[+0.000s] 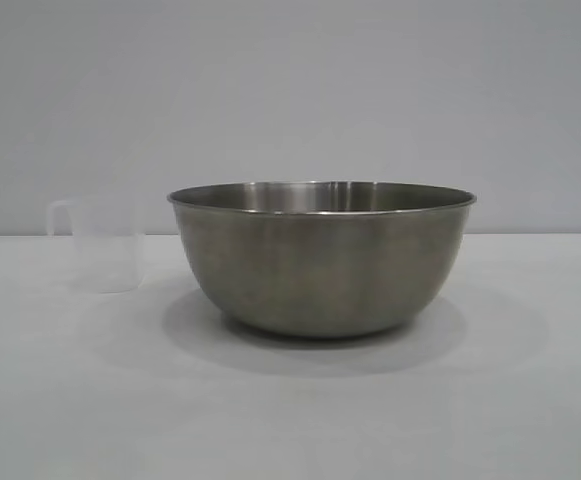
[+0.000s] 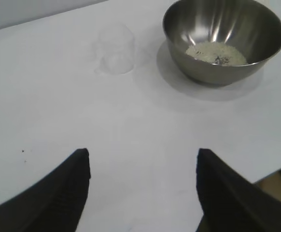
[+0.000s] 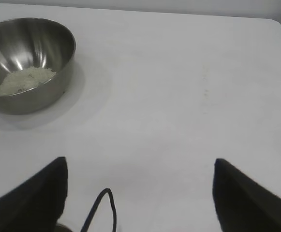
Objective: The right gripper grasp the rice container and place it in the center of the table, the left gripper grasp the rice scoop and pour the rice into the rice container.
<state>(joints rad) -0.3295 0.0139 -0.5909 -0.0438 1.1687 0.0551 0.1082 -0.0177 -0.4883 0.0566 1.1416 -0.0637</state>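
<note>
The flat plain white bench (image 1: 290, 420) carries every item in the scene. The large round stainless-steel rice container (image 1: 320, 262), with brushed grey sides and a thin rolled rim, stands upright near the centre of the bench in the exterior view. A thin layer of small off-white rice (image 2: 216, 52) lies on the floor of the rice container; the same grains show in the right wrist view as a pale patch on the floor of the bowl.

The small translucent whitish plastic rice scoop (image 1: 98, 245) stands upright on the bench to the left of the rice container in the exterior view, near it but apart from it, with its loop handle on the left at the rim. No contents can be made out in it. In the left wrist view the rice scoop appears as a faint clear shape beside the rice container.

The left end effector (image 2: 142, 159), a black claw with two pointed, tapering fingers, has its fingers spread wide and grips nothing; bare bench shows between them, well apart from the rice scoop and the rice container.

The right end effector (image 3: 140, 166), of identical build, is likewise spread wide and empty over bare bench, well apart from the rice container. A thin black cable (image 3: 101, 210) loops between its fingers.
</note>
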